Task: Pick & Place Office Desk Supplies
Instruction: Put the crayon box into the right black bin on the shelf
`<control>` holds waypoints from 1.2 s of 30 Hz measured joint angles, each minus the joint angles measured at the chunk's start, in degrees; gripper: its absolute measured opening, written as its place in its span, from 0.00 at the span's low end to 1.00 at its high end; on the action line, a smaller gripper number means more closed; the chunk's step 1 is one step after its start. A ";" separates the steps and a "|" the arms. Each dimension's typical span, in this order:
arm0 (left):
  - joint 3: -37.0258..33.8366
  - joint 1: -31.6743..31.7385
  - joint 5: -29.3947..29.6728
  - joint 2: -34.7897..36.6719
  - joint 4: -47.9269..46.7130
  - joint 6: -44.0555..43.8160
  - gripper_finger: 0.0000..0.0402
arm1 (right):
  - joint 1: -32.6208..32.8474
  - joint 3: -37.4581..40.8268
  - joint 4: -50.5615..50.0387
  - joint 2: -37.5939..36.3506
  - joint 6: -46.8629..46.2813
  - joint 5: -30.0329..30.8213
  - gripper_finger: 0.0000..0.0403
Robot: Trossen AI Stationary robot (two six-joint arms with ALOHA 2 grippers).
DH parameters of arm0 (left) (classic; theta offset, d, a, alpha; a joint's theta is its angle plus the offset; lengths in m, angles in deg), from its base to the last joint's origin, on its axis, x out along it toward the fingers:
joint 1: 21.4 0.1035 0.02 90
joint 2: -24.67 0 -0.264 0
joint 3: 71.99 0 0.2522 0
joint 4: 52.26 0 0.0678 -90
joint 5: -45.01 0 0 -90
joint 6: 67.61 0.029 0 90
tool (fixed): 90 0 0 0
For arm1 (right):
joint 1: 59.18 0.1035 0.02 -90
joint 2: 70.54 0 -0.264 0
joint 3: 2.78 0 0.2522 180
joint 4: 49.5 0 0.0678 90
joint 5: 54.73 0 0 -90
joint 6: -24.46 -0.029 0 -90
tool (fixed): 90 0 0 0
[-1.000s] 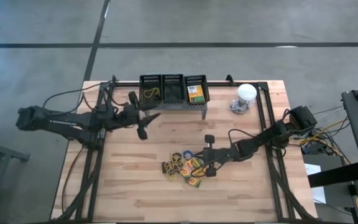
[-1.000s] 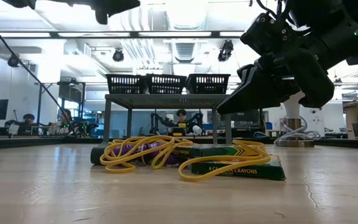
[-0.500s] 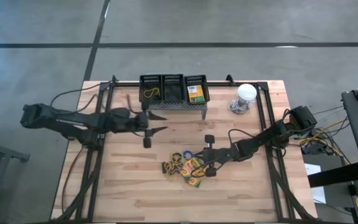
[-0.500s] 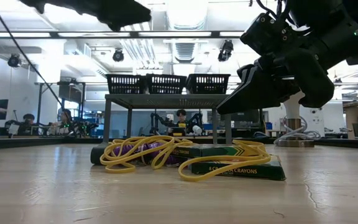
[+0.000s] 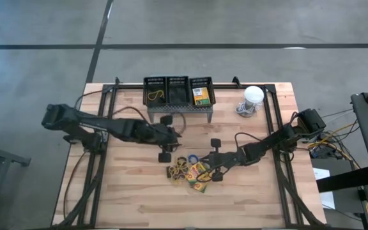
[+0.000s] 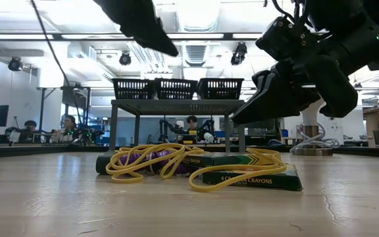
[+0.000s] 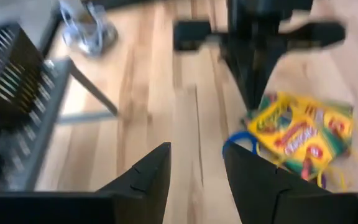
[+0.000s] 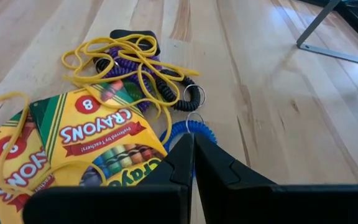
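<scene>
Crayon boxes (image 5: 197, 174) lie piled on the wooden table (image 5: 126, 191).

A crayon box (image 8: 98, 140) on the table carries the word "CRAYONS" in red letters above a red band, with the number "8" printed in a red circle above it, as seen from the right wrist. A second box (image 8: 8, 168) beside it shows part of the same lettering. From table height, the edge of a green box (image 6: 252, 178) reads "8 CRAYOLA CRAYONS".
</scene>
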 joint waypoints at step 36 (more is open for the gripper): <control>-25.06 -9.97 -9.24 -9.26 45.10 -14.83 0.29 | -4.74 -4.52 -18.91 -2.71 -17.86 -21.19 0.50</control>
